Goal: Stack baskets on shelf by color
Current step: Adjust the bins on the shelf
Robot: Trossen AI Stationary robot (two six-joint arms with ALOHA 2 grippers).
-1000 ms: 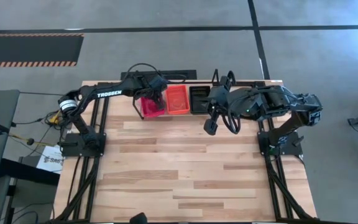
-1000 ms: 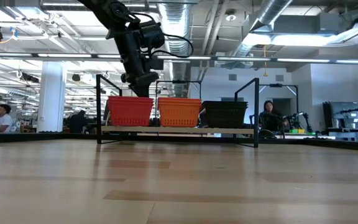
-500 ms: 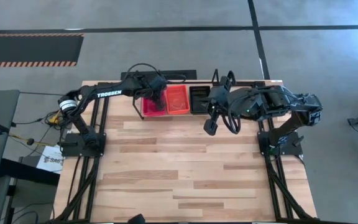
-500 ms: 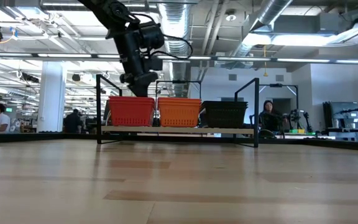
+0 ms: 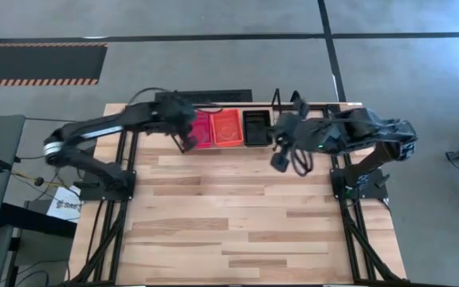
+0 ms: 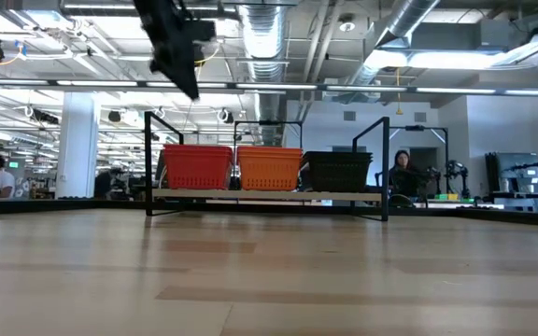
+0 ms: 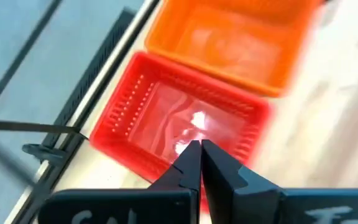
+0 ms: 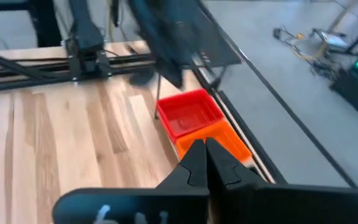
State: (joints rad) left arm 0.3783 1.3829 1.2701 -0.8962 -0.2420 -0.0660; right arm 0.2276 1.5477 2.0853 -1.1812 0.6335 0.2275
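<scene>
Three basket stacks stand side by side on the shelf (image 6: 269, 195) at the table's far edge, their bottoms on its board: red (image 5: 203, 129) (image 6: 197, 166), orange (image 5: 228, 127) (image 6: 269, 168) and black (image 5: 256, 127) (image 6: 338, 171). My left gripper (image 5: 186, 142) (image 7: 199, 149) is shut and empty. It hangs high above the near left corner of the red basket (image 7: 179, 121). My right gripper (image 5: 280, 162) (image 8: 204, 149) is shut and empty, in the air just near of the black stack's right end. Its wrist view shows the red basket (image 8: 188, 115) and the orange basket (image 8: 213, 140).
The shelf's black rod frame (image 6: 384, 168) rises at both ends of the board. Bare wooden tabletop (image 5: 237, 215) spreads from the shelf to the near edge. Both arm bases stand at the table's sides. People (image 6: 402, 173) are in the room beyond.
My left gripper has risen from just above the red stack to well over the shelf and drawn back toward the table's left edge. The red stack stays on the board. My right gripper has shifted slightly toward the right edge.
</scene>
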